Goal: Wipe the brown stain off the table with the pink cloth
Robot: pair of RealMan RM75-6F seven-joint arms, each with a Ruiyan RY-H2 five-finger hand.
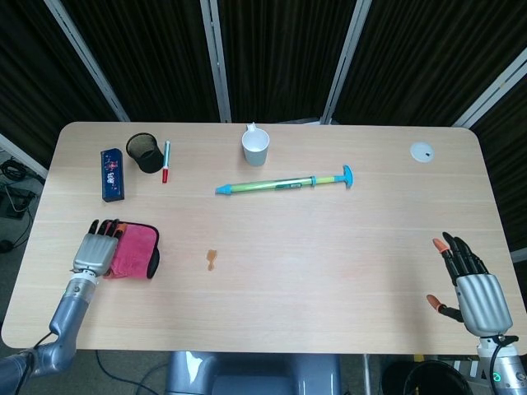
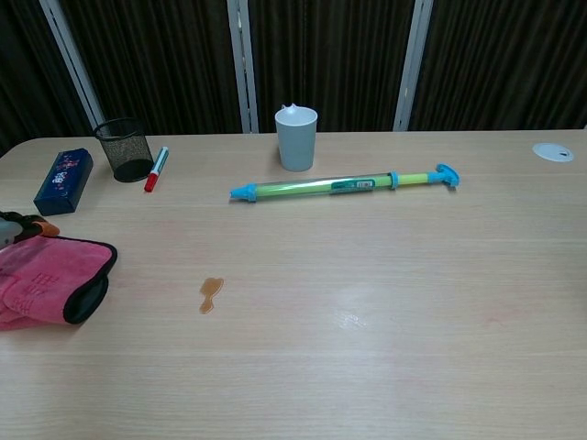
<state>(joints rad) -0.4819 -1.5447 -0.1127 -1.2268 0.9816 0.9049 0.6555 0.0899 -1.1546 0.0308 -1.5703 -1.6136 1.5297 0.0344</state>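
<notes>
The pink cloth (image 1: 133,251) with a black edge lies folded at the table's front left, also seen in the chest view (image 2: 48,273). My left hand (image 1: 97,246) lies flat on the cloth's left part with its fingers stretched out along it; only its fingertips (image 2: 20,223) show in the chest view. The small brown stain (image 1: 212,260) sits on the bare wood to the right of the cloth, and the chest view shows the stain (image 2: 210,294) too. My right hand (image 1: 472,290) hovers at the front right edge, fingers spread, holding nothing.
At the back left are a blue box (image 1: 112,174), a black mesh cup (image 1: 145,152) and a red marker (image 1: 165,161). A white mug (image 1: 255,146) and a green-blue syringe toy (image 1: 285,183) lie mid-table. A white disc (image 1: 422,151) sits back right.
</notes>
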